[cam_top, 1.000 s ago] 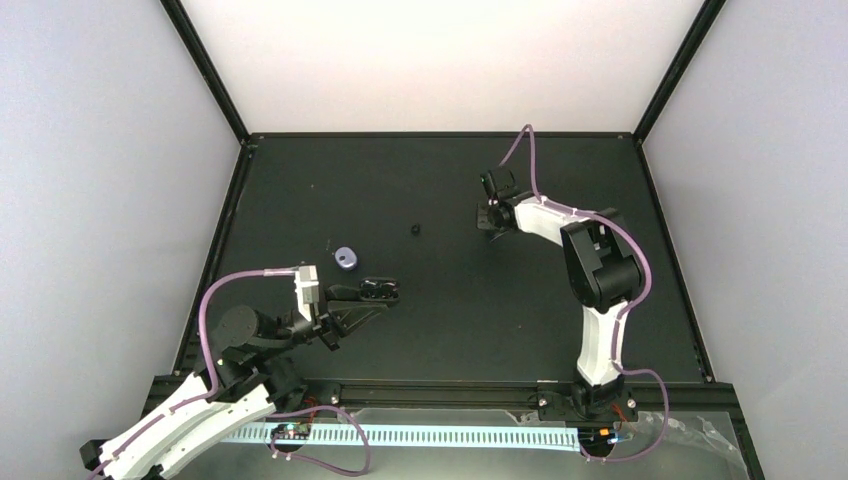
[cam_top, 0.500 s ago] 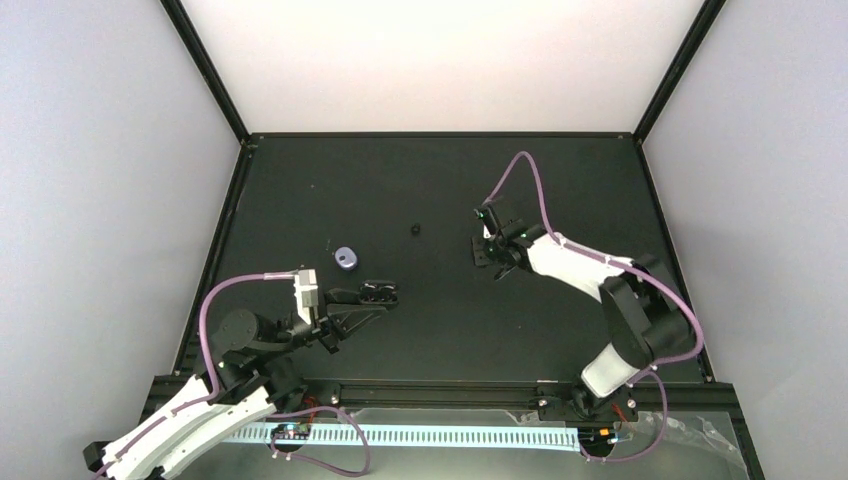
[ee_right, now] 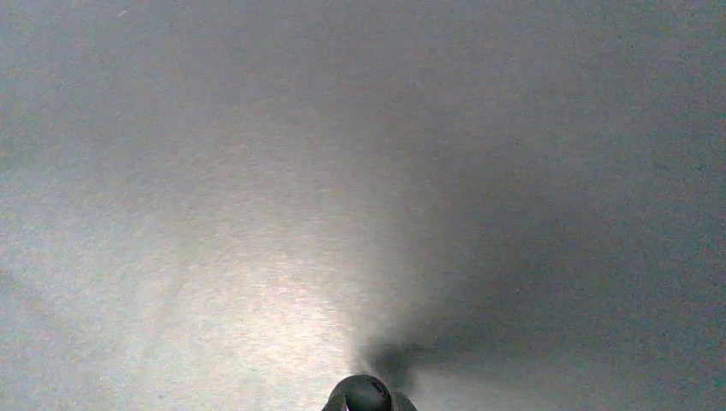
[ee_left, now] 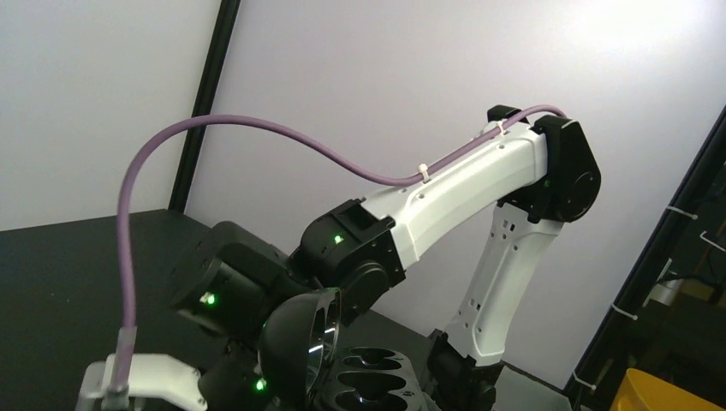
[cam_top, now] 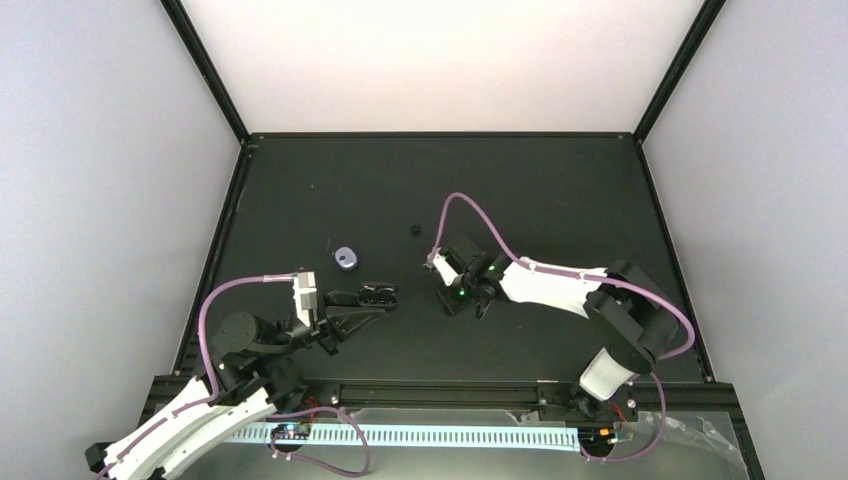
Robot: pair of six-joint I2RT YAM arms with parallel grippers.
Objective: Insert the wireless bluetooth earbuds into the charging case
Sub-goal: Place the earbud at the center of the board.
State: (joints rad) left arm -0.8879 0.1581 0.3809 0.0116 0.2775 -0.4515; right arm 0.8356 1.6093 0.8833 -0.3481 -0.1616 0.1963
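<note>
The black charging case (cam_top: 380, 293) is open, left of centre, with my left gripper (cam_top: 352, 303) shut on its near end. The left wrist view shows its raised lid (ee_left: 295, 342) and empty wells (ee_left: 377, 385). My right gripper (cam_top: 452, 297) hovers just right of the case, pointing down. In the right wrist view a glossy black earbud (ee_right: 366, 392) sits pinched between its fingertips at the bottom edge, above bare table. Another black earbud (cam_top: 415, 229) lies on the table behind the case.
A small purple-and-white rounded object (cam_top: 346, 258) lies on the black table (cam_top: 560, 190) just behind the left gripper. The right arm (ee_left: 479, 171) stretches low across the table's middle. Black frame posts and white walls enclose the table.
My right arm has swung from the back right of the table forward and left, ending close beside the open case. The left arm and case have not moved.
</note>
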